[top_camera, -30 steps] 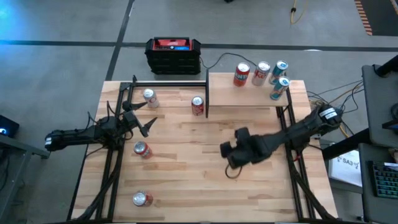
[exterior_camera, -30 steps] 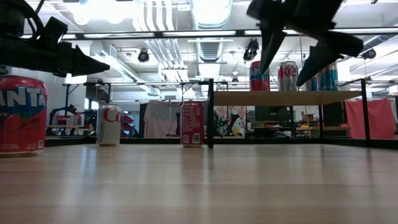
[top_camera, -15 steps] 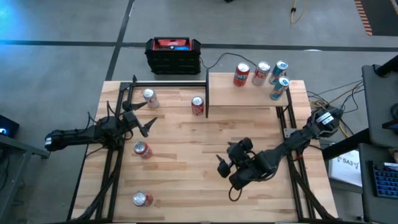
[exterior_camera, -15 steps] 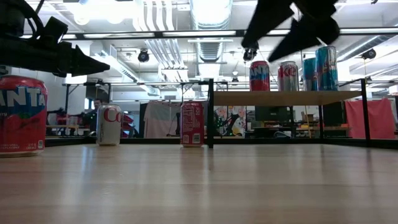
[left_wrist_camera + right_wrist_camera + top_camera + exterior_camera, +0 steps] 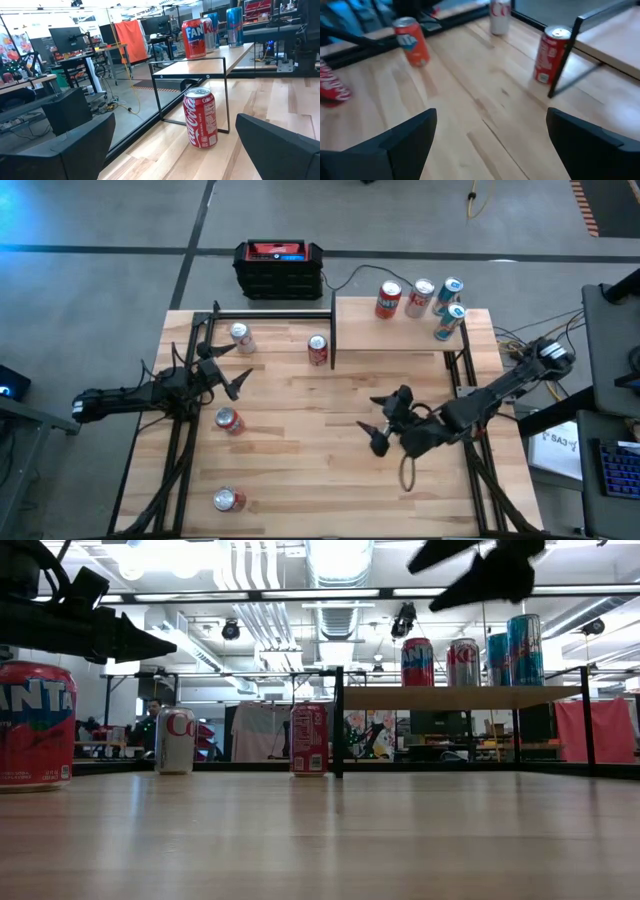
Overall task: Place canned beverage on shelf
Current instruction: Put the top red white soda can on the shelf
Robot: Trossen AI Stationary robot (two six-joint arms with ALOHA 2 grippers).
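Right gripper (image 5: pixel 385 420) hangs over mid-tabletop (image 5: pixel 300 470), fingers (image 5: pixel 405 137) wide, holding nothing. A red can (image 5: pixel 548 54) stands ahead of them, beside the shelf (image 5: pixel 400 330) post. Left gripper (image 5: pixel 228 370) waits, fingers spread.

The right arm's dark two-finger gripper (image 5: pixel 384 423) has swung and shifted during the last second: from the desk's middle it dipped toward the front edge, then came back toward the right edge, its spread fingers now pointing left. In the low view it has risen higher, clearing the cans that it earlier overlapped.
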